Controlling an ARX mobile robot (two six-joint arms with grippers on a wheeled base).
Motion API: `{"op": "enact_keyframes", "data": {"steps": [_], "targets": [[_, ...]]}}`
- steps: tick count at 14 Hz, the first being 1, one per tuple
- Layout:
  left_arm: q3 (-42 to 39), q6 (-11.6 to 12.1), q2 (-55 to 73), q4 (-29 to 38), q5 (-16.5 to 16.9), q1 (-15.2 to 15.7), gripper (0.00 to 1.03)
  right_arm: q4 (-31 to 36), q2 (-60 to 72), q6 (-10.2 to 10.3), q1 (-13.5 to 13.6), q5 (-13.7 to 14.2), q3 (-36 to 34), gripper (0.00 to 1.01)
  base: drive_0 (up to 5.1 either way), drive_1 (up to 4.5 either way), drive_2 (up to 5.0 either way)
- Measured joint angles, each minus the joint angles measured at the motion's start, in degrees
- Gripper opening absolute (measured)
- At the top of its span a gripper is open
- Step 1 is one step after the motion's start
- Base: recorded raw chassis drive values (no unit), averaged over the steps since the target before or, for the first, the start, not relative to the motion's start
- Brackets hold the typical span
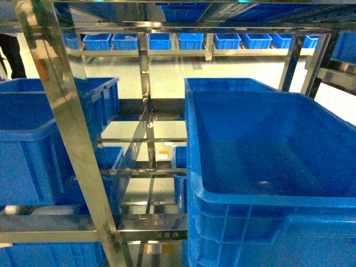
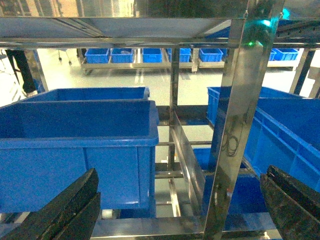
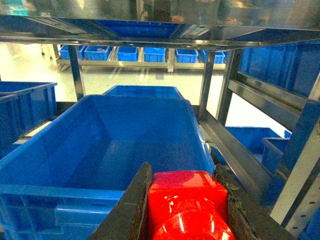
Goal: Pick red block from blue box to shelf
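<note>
block (image 3: 187, 202) — glossy red plastic, smooth | crates (image 1: 267, 167) — blue plastic, smooth inside, ribbed outside | shelf (image 1: 67, 122) — polished mirror-bright metal | gripper fingers (image 3: 131, 210) — dark, matt, rough-textured

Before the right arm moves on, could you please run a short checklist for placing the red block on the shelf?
1. Red block held between the right gripper fingers: ok.
2. Block centred in the grip: ok, both fingers flank it.
3. Left gripper open and carrying nothing: ok.
4. Blue crate ahead of the right gripper free of contents: ok as far as its visible floor shows.
5. Shelf rails visible for a placement spot: cannot tell which tier is free.
</note>
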Motion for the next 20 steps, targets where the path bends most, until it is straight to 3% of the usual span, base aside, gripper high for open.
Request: {"op": "enact_keyframes", "data": {"steps": [6,7,8,9,13,15,16,17,18,20], "targets": [[0.0,0.0,0.0,0.0,0.02,0.0,0.98,-0.02,0.0,0.0,0.0,0.0,0.0,0.28,0.0,0.0,0.0],[0.0,0.0,0.0,0.0,0.02,0.0,0.98,-2.54,0.55,-0.61,0.52,1.29,0.52,0.28,0.0,0.0,0.0],[0.0,-0.02,0.0,-0.02,-0.04,0.0,0.98,-4.57,7.76,-2.12,4.04,6.19,2.54,0.28,0.0,0.0,0.0],[0.0,0.0,0.0,0.02,0.04,0.0,0.98,-0.24,15.87,-2.12,5.84,6.19,3.82,0.28,0.0,0.0,0.0],[0.0,0.0,0.0,-0.02,0.0,0.0,0.98,27.45,60.98,3.96,6.43,1.42,17.44,0.28,0.0,0.0,0.0],[0.0,0.0,0.0,-0.02,0.02,0.0,0.98,32.2,83.78,5.51,7.96,1.42,29.7,0.28,0.0,0.0,0.0],[0.0,0.0,0.0,-0.04,0.02,0.0,0.98,30.38,92.65,6.95,8.83,1.03,36.02,0.31,0.0,0.0,0.0],[0.0,0.0,0.0,-0.02,0.02,0.0,0.98,30.93,97.48,8.63,9.6,1.18,38.99,0.43,0.0,0.0,0.0],[0.0,0.0,0.0,-0.02,0.0,0.0,0.98,30.97,98.07,9.07,11.06,3.72,39.17,0.55,0.0,0.0,0.0],[0.0,0.0,0.0,-0.07,0.04,0.0,0.98,33.97,85.09,8.2,13.97,9.35,31.67,0.83,0.0,0.0,0.0]]}}
